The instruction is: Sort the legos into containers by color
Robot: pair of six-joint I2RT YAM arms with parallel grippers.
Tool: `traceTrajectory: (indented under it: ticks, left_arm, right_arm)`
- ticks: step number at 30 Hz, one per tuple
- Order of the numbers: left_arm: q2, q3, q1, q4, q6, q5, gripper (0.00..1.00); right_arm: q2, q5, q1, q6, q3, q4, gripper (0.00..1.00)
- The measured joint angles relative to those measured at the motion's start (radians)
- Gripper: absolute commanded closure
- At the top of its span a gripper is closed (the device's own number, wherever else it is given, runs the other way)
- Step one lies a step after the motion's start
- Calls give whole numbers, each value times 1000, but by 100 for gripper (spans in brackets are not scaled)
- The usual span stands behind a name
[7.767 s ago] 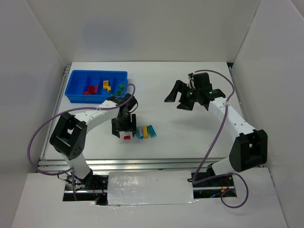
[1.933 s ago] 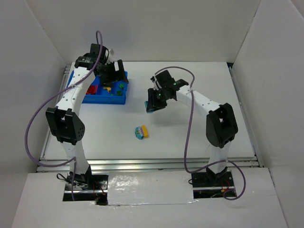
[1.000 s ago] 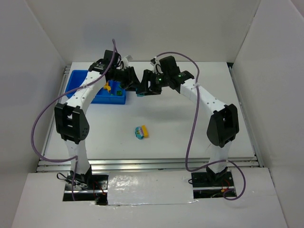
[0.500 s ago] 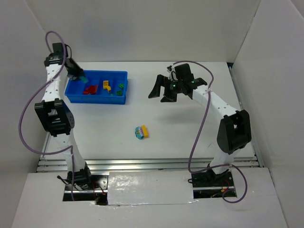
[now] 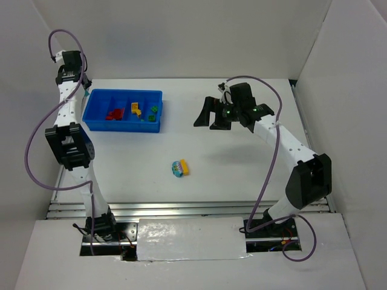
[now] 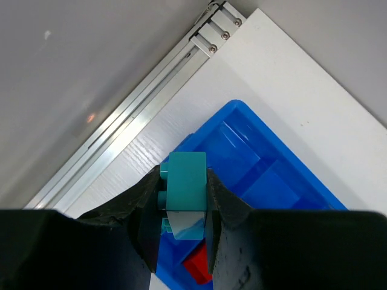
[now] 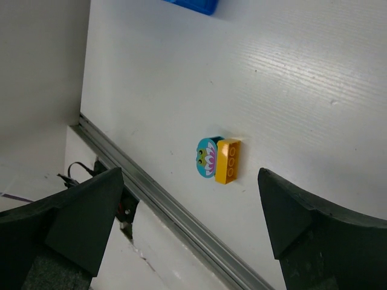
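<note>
My left gripper (image 6: 184,192) is shut on a cyan lego (image 6: 187,172), which hangs above the left end of the blue tray (image 6: 284,163) that holds the containers. A red lego (image 6: 199,266) shows below the jaws. In the top view that gripper (image 5: 86,89) is at the tray's (image 5: 97,125) far left corner. The tray holds red (image 5: 112,114), yellow (image 5: 135,109) and green (image 5: 153,110) legos in separate compartments. My right gripper (image 5: 210,115) hangs open and holds nothing over mid-table. A yellow lego (image 7: 227,161) touches a round cyan piece (image 7: 207,157) on the table.
White walls close in the table on three sides. An aluminium rail (image 6: 139,115) runs along the table's left edge beside the tray, and another rail (image 7: 181,223) runs along the near edge. The tray's corner (image 7: 193,5) shows at the top of the right wrist view.
The two grippers met beside the tray a second ago. The left one has since swung to the tray's far left end with the cyan lego. The right one opened and drew back rightward.
</note>
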Motion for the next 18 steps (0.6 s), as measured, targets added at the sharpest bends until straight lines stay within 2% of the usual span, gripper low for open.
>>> traceTrajectory:
  ticks: [6,18]
  left_arm:
    - [79,5,0,74,66,25,89]
    - [121,3,-3,137,159,205,83]
  right_arm:
    - [-18,13,-21,-9,-23,-3,0]
    - [79,9,-44,-21,2,-96,0]
